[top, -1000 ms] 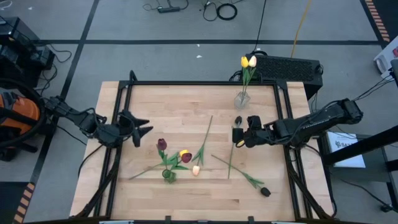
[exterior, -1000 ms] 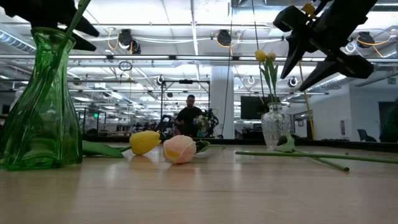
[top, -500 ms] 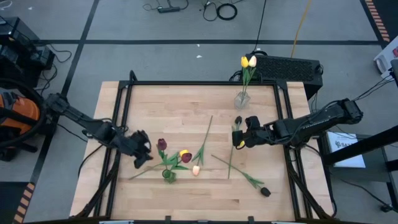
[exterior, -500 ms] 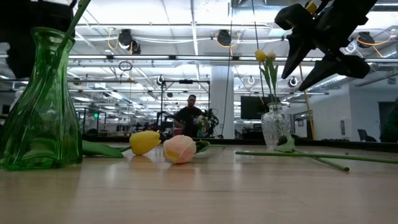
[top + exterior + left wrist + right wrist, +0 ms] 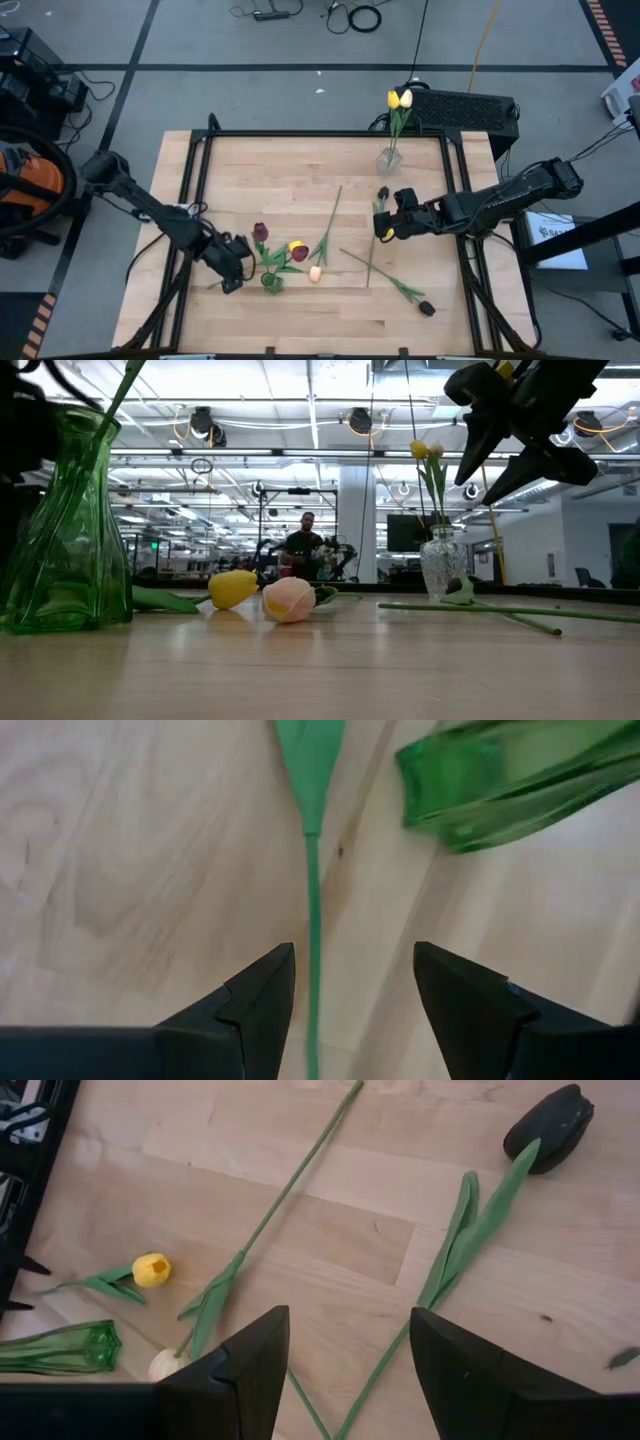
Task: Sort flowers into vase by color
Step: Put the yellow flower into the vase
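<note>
**Jaws straddle a loose stem beside the green vase**

Flowers lie scattered across the wooden surface (image 5: 300, 160), stems flat and heads pointing various ways, which is why each has to be approached low and from above. The left gripper (image 5: 350, 990) is down close to the surface beside the green vase (image 5: 270, 283), its jaws spread. In the left wrist view a thin green stem (image 5: 313, 920) runs straight up the gap between them, slightly nearer one finger than the other and touching neither; a leaf (image 5: 310, 760) widens farther ahead, and the base of the vase sits just beyond to one side. My reading is that the spread is set to close across that stem, though no pinch has been made.

The green vase already holds a dark red tulip (image 5: 260, 232), with a yellow head (image 5: 296, 246) and a cream-peach head (image 5: 315, 273) on the surface just beside it. The clear vase (image 5: 389, 160) at the far edge holds a yellow tulip and a cream-white one.

The right gripper (image 5: 383, 221) hangs above the surface near a long stem (image 5: 372, 250), jaws spread and holding nothing; a near-black tulip (image 5: 426, 308) lies toward the near edge.
</note>
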